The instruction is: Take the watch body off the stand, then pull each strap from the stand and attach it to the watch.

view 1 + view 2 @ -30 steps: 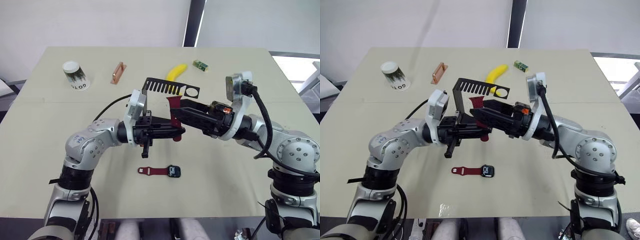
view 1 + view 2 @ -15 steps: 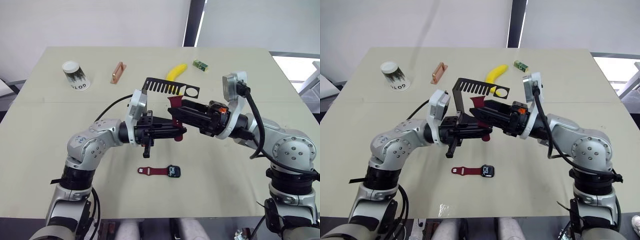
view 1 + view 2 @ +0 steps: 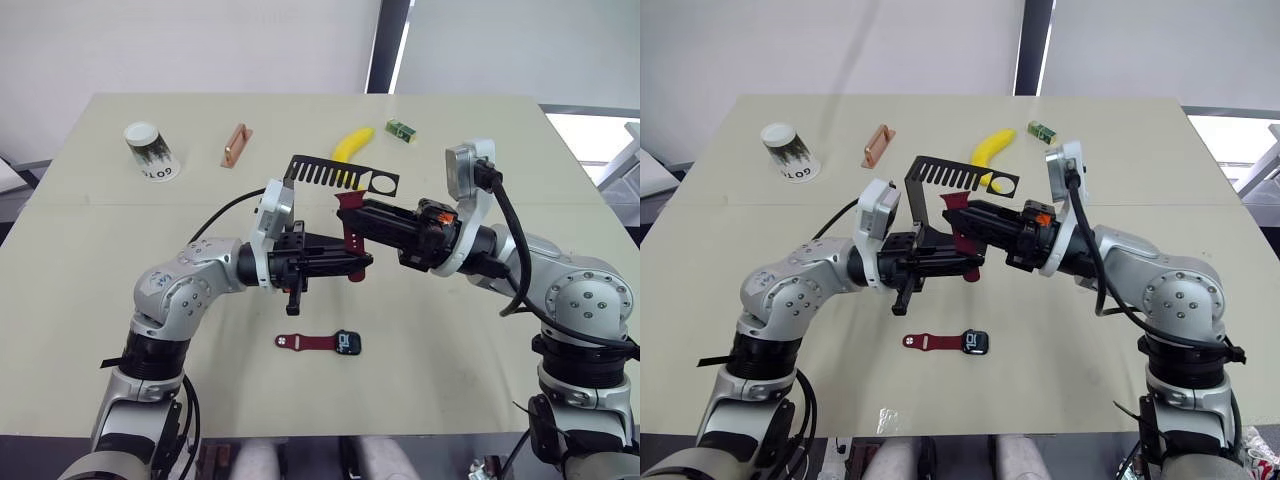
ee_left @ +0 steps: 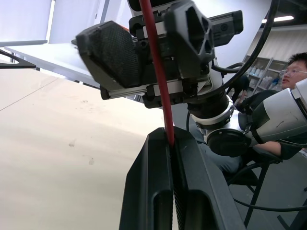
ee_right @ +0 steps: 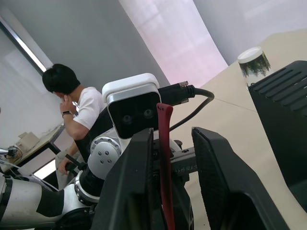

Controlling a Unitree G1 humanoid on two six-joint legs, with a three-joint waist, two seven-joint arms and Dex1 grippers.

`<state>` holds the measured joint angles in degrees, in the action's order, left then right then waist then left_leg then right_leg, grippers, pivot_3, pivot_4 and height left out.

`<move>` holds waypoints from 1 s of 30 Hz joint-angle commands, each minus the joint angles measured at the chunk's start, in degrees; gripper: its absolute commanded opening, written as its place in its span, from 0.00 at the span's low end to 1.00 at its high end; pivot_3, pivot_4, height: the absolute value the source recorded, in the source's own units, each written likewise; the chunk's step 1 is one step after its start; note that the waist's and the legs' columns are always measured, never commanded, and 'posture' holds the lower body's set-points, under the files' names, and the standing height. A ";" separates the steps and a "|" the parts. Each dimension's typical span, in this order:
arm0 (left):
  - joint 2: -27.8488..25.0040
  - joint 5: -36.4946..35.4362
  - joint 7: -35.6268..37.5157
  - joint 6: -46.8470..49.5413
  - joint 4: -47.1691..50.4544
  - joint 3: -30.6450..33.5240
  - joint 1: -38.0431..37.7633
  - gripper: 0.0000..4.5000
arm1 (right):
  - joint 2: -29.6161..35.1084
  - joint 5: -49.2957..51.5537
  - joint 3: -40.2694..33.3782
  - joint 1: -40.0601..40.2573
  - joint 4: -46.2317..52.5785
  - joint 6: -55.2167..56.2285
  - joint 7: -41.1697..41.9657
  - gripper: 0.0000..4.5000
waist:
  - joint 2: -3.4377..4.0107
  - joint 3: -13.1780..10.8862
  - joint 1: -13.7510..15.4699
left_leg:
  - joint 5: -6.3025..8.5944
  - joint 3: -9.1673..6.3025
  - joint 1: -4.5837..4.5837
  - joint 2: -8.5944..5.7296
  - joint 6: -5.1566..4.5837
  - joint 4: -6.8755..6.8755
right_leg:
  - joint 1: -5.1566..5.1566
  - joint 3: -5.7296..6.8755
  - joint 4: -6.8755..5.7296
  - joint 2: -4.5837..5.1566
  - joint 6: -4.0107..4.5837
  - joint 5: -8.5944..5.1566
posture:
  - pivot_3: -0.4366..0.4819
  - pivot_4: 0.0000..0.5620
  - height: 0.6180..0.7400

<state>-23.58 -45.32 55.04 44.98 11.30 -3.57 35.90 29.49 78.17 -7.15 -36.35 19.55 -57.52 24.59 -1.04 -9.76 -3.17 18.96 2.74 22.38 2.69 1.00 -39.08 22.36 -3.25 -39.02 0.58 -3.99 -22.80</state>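
My left claw (image 3: 362,265) is clamped shut on the lower end of the loose strap (image 3: 348,232), held above the table in front of the stand (image 3: 340,176). My right claw (image 3: 350,215) stands open around its upper part. The strap looks light and floppy; I'd grip near its end.

A beige table (image 3: 90,300) carries cup (image 3: 149,150), copper bar (image 3: 236,145), banana (image 3: 352,143), stand (image 3: 340,178).

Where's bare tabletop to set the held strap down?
Free: the near strip beside the dark watch body with one maroon strap attached, and the left side below the paper cup. Crowded: around the black stand and yellow banana.
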 commanded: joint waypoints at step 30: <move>0.47 0.12 -0.06 -1.31 1.95 0.37 1.52 0.00 | -1.07 0.74 -0.41 -1.71 1.93 1.37 0.74 0.01 | 0.00 0.00 0.00 | 0.00 0.00 0.00 0.00 0.00 0.00 | 0.00 0.00 0.01 0.00 0.00 0.00 | 0.48 0.27 1.00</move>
<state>-23.38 -44.83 54.96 44.47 11.29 -3.53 36.12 28.62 78.16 -6.92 -37.04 19.58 -57.46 24.58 -1.04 -9.76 -3.17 18.96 2.74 22.38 2.69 1.00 -39.08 22.37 -3.25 -39.01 0.58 -3.99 -22.80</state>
